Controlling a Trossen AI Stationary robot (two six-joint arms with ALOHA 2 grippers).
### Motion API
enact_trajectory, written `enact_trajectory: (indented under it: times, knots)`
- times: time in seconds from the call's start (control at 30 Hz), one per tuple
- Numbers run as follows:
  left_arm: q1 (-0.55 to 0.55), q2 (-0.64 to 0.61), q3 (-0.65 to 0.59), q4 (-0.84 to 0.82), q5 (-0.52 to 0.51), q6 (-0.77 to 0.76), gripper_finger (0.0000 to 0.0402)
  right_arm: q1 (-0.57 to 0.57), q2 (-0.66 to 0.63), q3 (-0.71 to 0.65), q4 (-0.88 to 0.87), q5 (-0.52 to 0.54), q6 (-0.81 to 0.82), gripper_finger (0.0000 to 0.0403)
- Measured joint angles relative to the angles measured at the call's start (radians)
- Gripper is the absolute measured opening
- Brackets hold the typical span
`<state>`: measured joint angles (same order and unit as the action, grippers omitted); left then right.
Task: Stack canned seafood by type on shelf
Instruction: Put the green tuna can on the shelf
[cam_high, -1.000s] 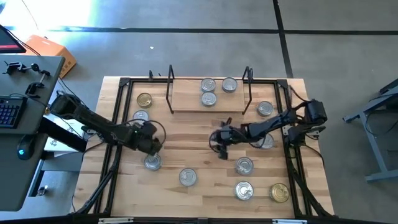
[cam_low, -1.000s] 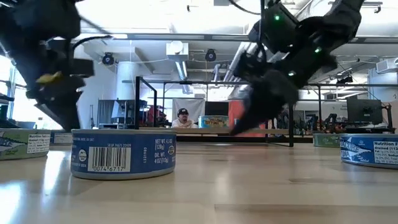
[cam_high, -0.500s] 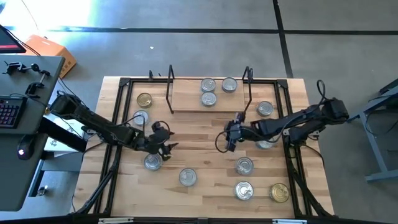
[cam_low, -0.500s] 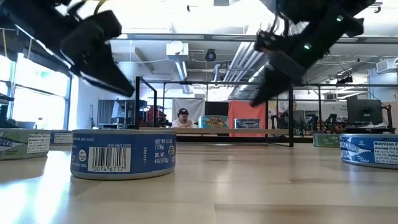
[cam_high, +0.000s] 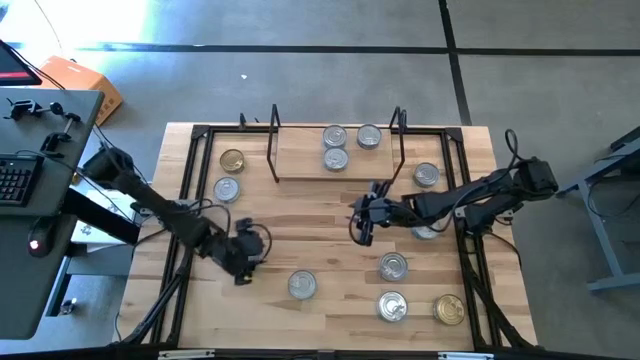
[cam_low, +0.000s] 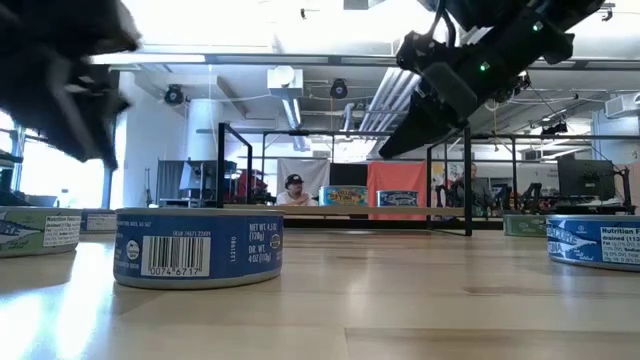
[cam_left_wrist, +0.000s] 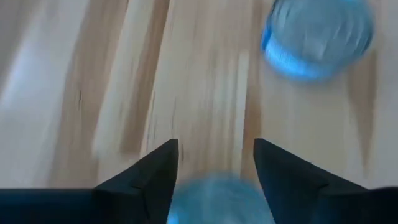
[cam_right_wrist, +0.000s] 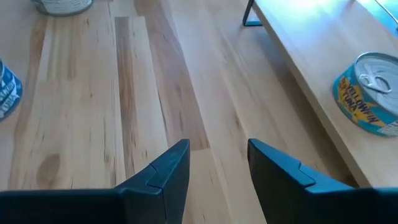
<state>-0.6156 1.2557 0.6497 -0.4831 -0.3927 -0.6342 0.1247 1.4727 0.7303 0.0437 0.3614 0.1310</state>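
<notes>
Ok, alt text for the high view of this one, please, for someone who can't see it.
Overhead view of a wooden table with round seafood tins scattered on it and three silver-lidded tins on the low shelf at its far edge. The left end effector is down over a tin near the front left. The right end effector, open and empty, hangs near the table's middle.

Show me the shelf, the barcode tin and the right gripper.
shelf (cam_high: 300, 160): high view, bare plank.
barcode tin (cam_low: 198, 248): low view, label side.
right gripper (cam_right_wrist: 217, 163): right wrist view, gap between fingertips.
</notes>
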Motion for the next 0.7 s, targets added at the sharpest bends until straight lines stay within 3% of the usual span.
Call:
enact_trajectory:
  times: [0.4, 0.5, 0.7]
  knots:
    - [-0.205, 0.008, 0.011, -0.043, 0.035, -0.383, 0.0120, -0.005, 0.135, 0.000, 0.143, 0.000, -0.032, 0.0153]
    - [-0.224, 0.024, 0.011, -0.042, 0.029, -0.374, 0.0108, -0.012, 0.162, 0.000, 0.207, -0.002, -0.069, 0.0153]
    - [-0.210, 0.131, 0.011, -0.046, 0.007, -0.217, 0.0095, -0.020, 0.175, 0.000, 0.270, -0.002, -0.096, 0.0153]
